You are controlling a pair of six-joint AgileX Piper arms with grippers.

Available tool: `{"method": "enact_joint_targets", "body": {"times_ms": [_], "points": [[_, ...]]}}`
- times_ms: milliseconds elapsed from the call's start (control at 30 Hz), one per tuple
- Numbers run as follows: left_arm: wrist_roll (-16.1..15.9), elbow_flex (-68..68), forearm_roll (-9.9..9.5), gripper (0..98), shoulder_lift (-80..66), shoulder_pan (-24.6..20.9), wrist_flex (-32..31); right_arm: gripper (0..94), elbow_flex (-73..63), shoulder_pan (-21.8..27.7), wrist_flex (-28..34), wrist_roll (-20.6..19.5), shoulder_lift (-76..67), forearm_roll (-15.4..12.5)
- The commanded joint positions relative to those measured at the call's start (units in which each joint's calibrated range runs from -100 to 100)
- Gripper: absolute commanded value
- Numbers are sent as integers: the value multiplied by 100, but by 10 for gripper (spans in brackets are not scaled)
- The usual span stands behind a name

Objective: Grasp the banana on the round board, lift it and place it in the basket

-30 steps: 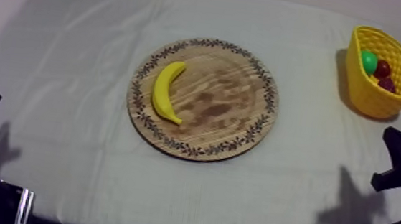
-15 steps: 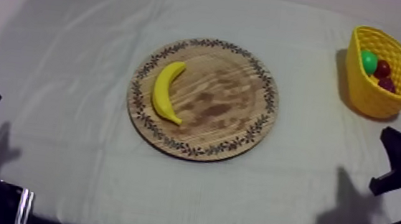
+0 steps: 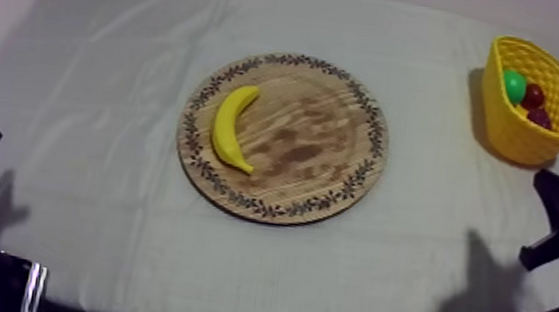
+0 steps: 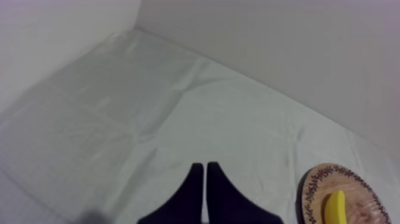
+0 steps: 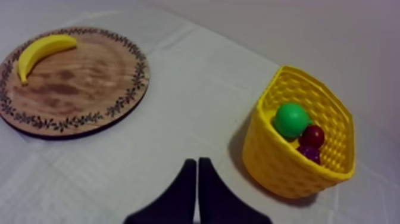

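The banana (image 3: pixel 231 127) lies flat on the left half of the wooden board (image 3: pixel 318 162), which sits at the centre of the top view on the cloth-covered bench (image 3: pixel 91 76). Its curve bows toward the board's patterned rim, one tip toward the frame's upper edge and the other pointing lower right. The yellow basket (image 3: pixel 517 140) stands at the upper right of the frame, well apart from the board. It already carries a green fruit (image 3: pixel 514 86), a small red fruit (image 3: pixel 534 95) and a darker piece beneath them that is too hidden to name. The left pincer (image 4: pixel 205 168) has its two black fingers pressed together into a narrow wedge with nothing between them, and it sits low at the lower left of the top view. The right pincer (image 5: pixel 197 162) is likewise together and empty, at the frame's right edge just below the basket. The left looks parked, but the right has begun to move. Since the basket is on the right side, the right pincer seems the likelier one to fetch the banana. Its fingers would have to part before coming down across the banana's middle, where the toy looks narrow enough to clamp.
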Motion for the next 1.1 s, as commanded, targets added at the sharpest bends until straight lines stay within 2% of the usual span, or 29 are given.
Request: {"method": "enact_joint_targets", "body": {"times_ms": [0,100,433,600,867,1067], "points": [[1,0,-2,1,4,-1,0,4,-610,-7,246,-188,415,82],[1,0,-2,1,4,-1,0,3,-1471,-13,587,-320,933,37],[1,0,-2,1,4,-1,0,2,-4938,36,2019,-553,3273,-482],[1,0,-2,1,4,-1,0,2,-6491,-97,2719,-806,4472,-599],[1,0,-2,1,4,-1,0,2,-8496,-785,4118,-1314,6178,-572],[1,0,-2,1,4,-1,0,2,-9282,-1420,4528,-1623,7184,-534]]}}
